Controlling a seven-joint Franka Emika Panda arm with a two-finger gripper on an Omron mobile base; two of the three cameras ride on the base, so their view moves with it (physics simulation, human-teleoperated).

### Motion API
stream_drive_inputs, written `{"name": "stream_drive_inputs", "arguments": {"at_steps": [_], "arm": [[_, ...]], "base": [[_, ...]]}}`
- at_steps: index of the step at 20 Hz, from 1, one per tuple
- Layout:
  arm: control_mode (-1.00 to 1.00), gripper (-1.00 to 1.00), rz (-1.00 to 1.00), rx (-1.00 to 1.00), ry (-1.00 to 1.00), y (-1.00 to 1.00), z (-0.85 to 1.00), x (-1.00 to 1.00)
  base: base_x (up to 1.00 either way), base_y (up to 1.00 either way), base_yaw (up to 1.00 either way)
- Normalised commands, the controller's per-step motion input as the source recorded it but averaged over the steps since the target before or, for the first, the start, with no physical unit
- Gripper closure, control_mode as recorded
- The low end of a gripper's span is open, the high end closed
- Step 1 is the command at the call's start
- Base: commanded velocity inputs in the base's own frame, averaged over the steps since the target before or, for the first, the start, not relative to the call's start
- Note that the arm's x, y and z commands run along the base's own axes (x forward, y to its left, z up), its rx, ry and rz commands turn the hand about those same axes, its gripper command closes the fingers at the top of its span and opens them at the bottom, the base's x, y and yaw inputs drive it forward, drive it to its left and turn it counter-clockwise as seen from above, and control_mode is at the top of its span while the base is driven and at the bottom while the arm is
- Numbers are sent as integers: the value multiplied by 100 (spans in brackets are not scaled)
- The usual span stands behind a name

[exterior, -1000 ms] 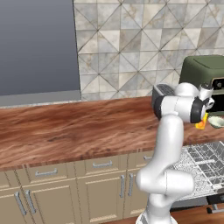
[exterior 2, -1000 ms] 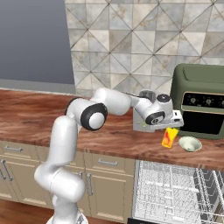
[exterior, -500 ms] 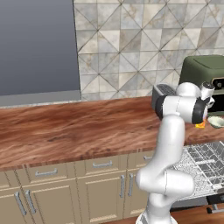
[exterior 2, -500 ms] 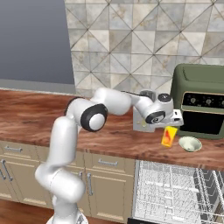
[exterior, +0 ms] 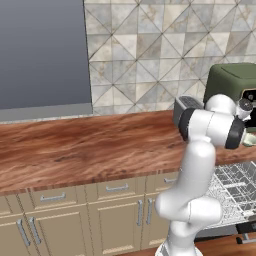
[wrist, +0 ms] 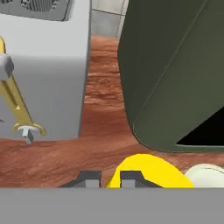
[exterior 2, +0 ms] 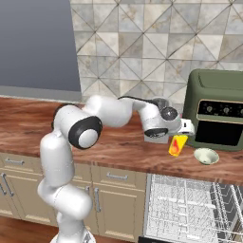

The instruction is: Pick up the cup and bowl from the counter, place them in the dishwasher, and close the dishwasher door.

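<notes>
Yellow with a red-orange patch, the cup (exterior 2: 177, 144) is held tilted in the gripper, its long axis leaning so the top tips toward one o'clock in the right base view. The gripper (exterior 2: 186, 129) is pinched on the cup at its upper end; in the hand view the fingertips (wrist: 132, 178) sit tight against the yellow wall. At three o'clock of the cup, apart from it, lies the bowl (exterior 2: 206, 155), near the counter's front edge. Behind both stands the dark green oven (exterior 2: 216, 115), and a grey toaster (exterior 2: 156, 135) sits just at nine o'clock. Below, the dishwasher (exterior 2: 190, 209) shows its wire racks.
</notes>
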Motion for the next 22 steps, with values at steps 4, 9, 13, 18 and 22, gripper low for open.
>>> {"name": "stream_drive_inputs", "arguments": {"at_steps": [4,9,13,18,22], "arm": [[-100,100,-10,-1,-28,28,20,-59],[-100,100,-8,1,-23,6,38,-41],[-100,100,-2,11,-7,0,48,-7],[-100,100,0,25,2,0,28,0],[-100,100,0,27,7,0,43,0]], "base": [[0,0,0],[0,0,0],[0,0,0],[0,0,0],[0,0,0]]}}
